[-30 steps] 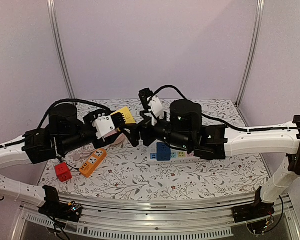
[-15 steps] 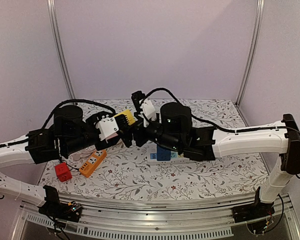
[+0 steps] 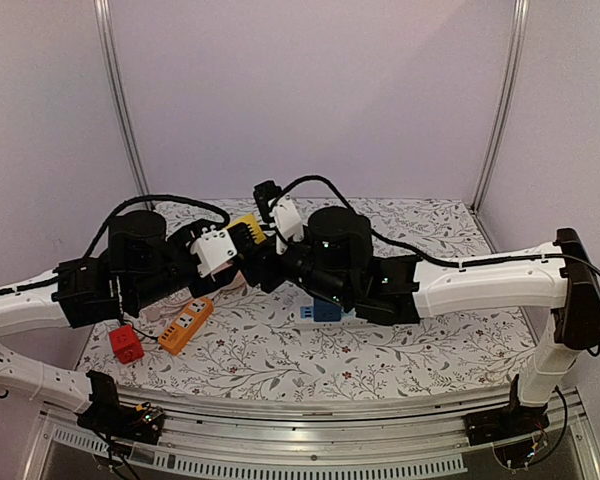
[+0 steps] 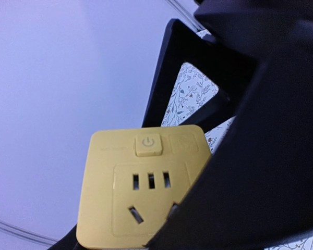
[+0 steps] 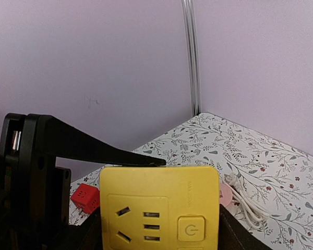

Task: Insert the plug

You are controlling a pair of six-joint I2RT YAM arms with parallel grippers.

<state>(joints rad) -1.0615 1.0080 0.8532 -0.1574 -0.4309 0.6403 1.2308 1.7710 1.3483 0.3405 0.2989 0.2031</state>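
Observation:
The yellow socket block (image 3: 247, 229) is held up in the air above the table's back left. My left gripper (image 3: 238, 243) is shut on it; in the left wrist view the block (image 4: 141, 198) sits between the fingers, with one black finger (image 4: 261, 172) across its right side. My right gripper (image 3: 262, 262) has come up to the same block. In the right wrist view the block (image 5: 159, 208) fills the space between the two dark fingers, which flank its sides, jaws spread. A white plug with its cable (image 5: 242, 198) lies on the table behind it.
An orange power strip (image 3: 185, 325) and a red cube socket (image 3: 126, 343) lie at front left. A white strip with a blue adapter (image 3: 325, 310) lies under my right arm. A pink round object (image 5: 225, 194) lies by the white cable. The floral table cover (image 3: 280, 350) ends at side posts.
My right arm has moved left, bringing its gripper from beside the yellow socket block to around it. The left gripper has held the block nearly still.

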